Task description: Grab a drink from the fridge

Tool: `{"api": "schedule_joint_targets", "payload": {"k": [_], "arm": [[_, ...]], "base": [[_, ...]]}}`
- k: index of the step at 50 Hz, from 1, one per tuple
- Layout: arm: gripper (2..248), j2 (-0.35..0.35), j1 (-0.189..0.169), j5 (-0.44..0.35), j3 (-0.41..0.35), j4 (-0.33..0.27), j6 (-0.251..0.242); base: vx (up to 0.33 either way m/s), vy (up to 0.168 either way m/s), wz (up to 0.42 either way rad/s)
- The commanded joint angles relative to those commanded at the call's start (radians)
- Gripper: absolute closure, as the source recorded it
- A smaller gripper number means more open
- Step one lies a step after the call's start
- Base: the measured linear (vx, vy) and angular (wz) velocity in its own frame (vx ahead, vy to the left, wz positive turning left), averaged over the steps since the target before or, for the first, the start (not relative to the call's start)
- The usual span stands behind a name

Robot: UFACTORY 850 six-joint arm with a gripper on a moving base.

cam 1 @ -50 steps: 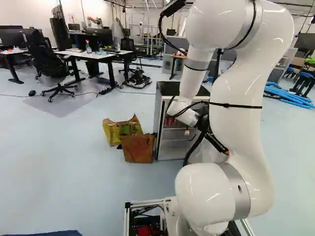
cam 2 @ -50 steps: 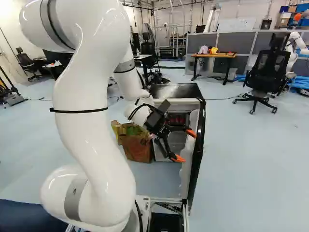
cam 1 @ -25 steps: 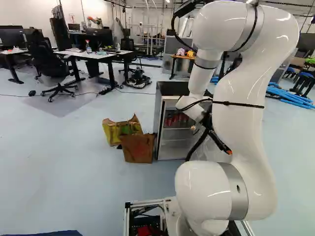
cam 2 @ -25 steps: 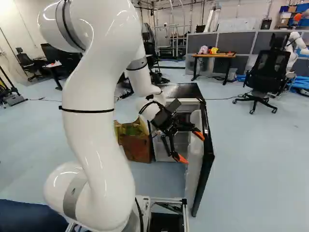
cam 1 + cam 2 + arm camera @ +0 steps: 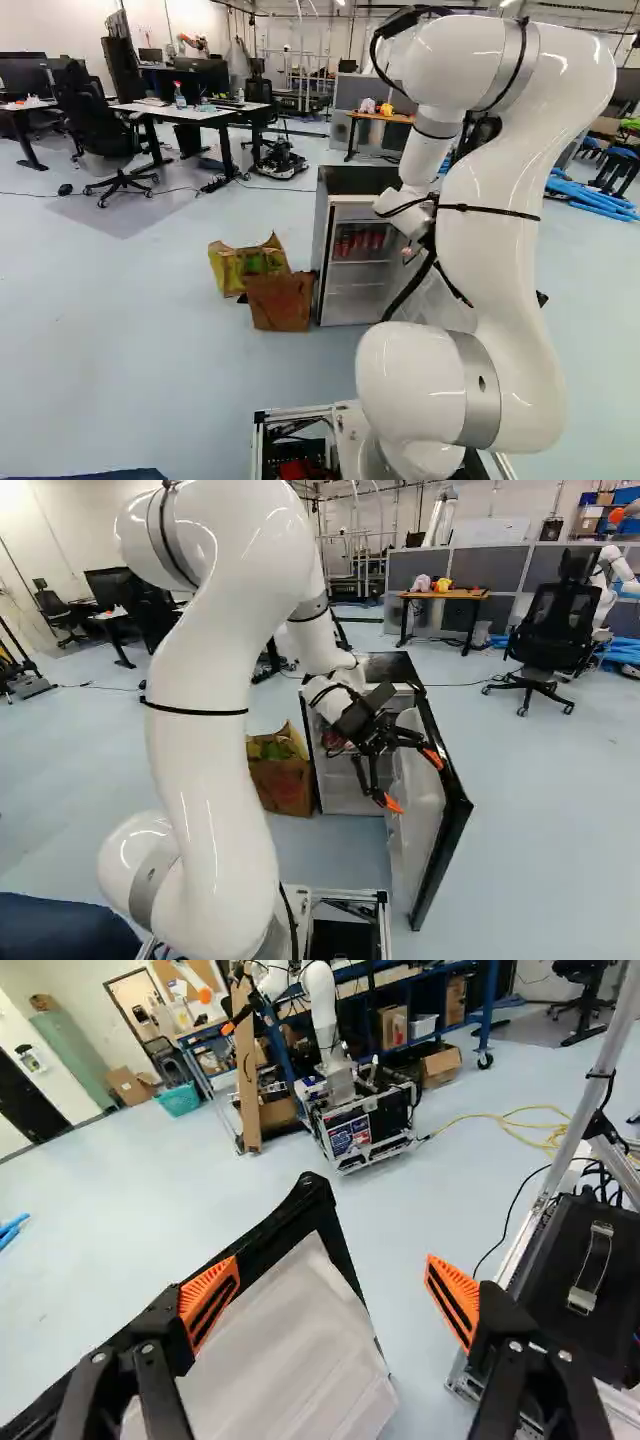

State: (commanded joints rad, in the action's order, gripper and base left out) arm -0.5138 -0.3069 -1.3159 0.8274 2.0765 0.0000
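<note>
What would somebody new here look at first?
Probably the huge white arm, curving up at the left of the right base view. Next, its black tool with bright orange pads, spread apart by the open fridge door. Then maybe the red drinks high inside the fridge.

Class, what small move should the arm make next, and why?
Probably nudge the black-edged, white-lined fridge door slightly wider: the black, orange-padded gripper hangs open by its inner side, and more room might help it turn toward the red cans inside.
</note>
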Motion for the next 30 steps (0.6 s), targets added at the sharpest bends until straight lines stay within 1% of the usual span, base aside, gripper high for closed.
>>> {"api": "schedule_joint_targets", "payload": {"k": [17, 30], "arm": [[3, -0.030, -0.063, 0.031, 0.071, 0.000, 0.000], [3, -0.053, -0.105, 0.057, 0.123, -0.009, 0.000]], "base": [[0.000, 0.000, 0.000], [0.000, 0.000, 0.000]]}}
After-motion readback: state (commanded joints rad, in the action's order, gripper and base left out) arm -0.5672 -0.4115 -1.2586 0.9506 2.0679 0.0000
